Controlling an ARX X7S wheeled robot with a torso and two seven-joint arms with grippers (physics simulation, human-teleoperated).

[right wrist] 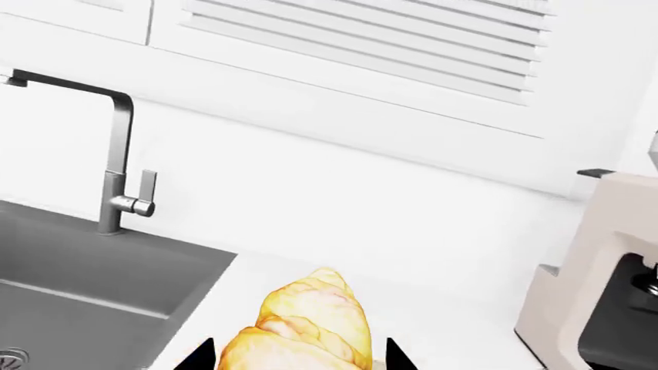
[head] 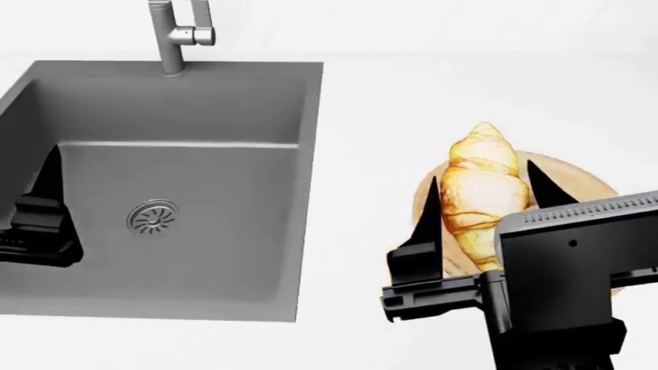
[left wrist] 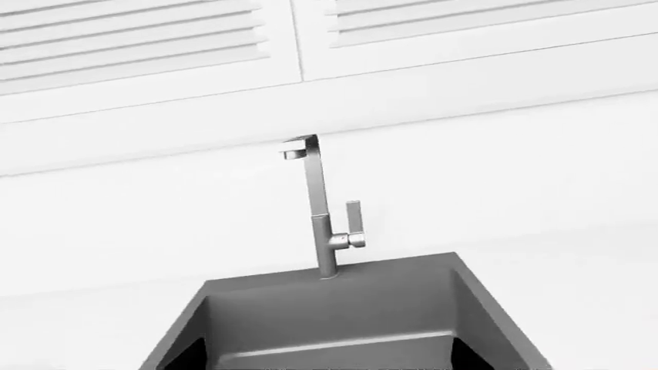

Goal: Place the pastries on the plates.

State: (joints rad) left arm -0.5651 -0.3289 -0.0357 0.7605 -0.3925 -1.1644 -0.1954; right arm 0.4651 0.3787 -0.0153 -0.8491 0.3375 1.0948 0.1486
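Right gripper [head: 483,212] fingers straddle the croissant [head: 478,193], contact unclear, can't tell if gripping. Croissant sits over the plate on the white table [head: 360,154]. Left gripper [head: 41,208] hangs over the sink [head: 206,100]; jaw state unreadable.

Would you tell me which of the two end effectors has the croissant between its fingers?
The right end effector: its fingers flank the croissant, while the left end effector hangs over the sink.
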